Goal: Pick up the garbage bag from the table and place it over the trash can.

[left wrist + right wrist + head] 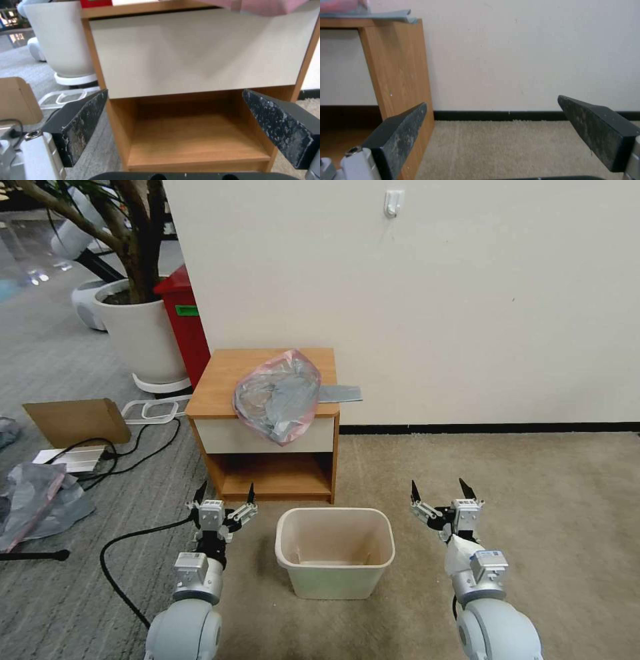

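The garbage bag (279,395), crumpled grey plastic with a pink-red edge, lies on top of the wooden table (220,380) and droops over its white drawer front; its pink edge (266,6) hangs into the left wrist view. The cream trash can (333,552) stands on the carpet in front of the table, with nothing inside. My left gripper (225,492) is open, low, left of the can and facing the table's shelf gap (196,130). My right gripper (440,489) is open, low, right of the can. Both are well below and apart from the bag.
A flat grey strip (340,393) pokes over the table's right edge. A red bin (183,323) and a white plant pot (140,337) stand back left. Cardboard (77,420), black cables (130,540) and a plastic sheet (37,500) litter the floor at left. Bare carpet lies to the right.
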Available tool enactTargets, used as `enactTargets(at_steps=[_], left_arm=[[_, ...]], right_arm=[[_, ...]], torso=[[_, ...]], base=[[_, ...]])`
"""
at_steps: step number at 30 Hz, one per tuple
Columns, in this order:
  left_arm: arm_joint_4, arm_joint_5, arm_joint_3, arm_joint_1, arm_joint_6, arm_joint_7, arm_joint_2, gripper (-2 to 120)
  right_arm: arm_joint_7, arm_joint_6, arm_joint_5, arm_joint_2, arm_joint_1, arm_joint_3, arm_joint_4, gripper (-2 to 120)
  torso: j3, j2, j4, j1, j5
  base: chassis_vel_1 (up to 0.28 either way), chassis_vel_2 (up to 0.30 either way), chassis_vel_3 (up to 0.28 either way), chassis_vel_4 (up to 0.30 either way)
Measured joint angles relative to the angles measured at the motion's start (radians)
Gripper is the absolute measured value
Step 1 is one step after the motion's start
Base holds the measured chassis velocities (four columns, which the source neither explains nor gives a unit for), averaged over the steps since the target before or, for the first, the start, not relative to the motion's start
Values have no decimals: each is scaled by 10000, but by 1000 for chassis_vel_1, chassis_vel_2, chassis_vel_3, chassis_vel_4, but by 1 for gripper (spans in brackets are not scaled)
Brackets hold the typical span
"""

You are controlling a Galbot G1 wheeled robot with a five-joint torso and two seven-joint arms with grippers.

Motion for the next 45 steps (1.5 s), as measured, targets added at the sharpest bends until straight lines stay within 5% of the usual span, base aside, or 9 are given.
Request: enactTargets(at_steps=[11,18,26,30,34,40,45], left_arm=[[-2674,-677,-564,2345,1229,-286,539,100],[-4522,-1169,-971,4040,2083,-491,935,100],[-4661,-2096,-1740,5109,2233,-1236,1608,100],[-4647,-2349,-1928,5313,2161,-1450,1760,100],[-4615,-2434,-1980,5468,2125,-1493,1735,100],[-4593,-2446,-2144,5612,1990,-1488,1711,100],[-4583,-2446,-2257,5688,1956,-1476,1711,100]], right_arm=[[619,-267,-563,901,-2674,-471,2859,100],[810,-593,200,694,-2078,-532,2219,100],[934,-1033,1454,-108,-598,-645,1370,100],[1009,-1524,3189,-464,419,-746,970,100],[1185,-2003,7653,-608,2308,-1113,-35,100],[1441,-2376,11542,-257,4221,-1284,-1354,100],[1497,-2632,12795,41,5281,-1247,-2311,100]], torso=[[-2,2,-2,0,-5],[-2,2,-1,0,4],[-1,1,-1,0,6],[-1,1,-2,0,1],[0,1,0,0,2],[1,1,0,0,0],[1,0,0,0,0]], base=[[0,0,0,0],[0,0,0,0],[0,0,0,0],[0,0,0,0],[0,0,0,0],[0,0,0,0],[0,0,0,0]])
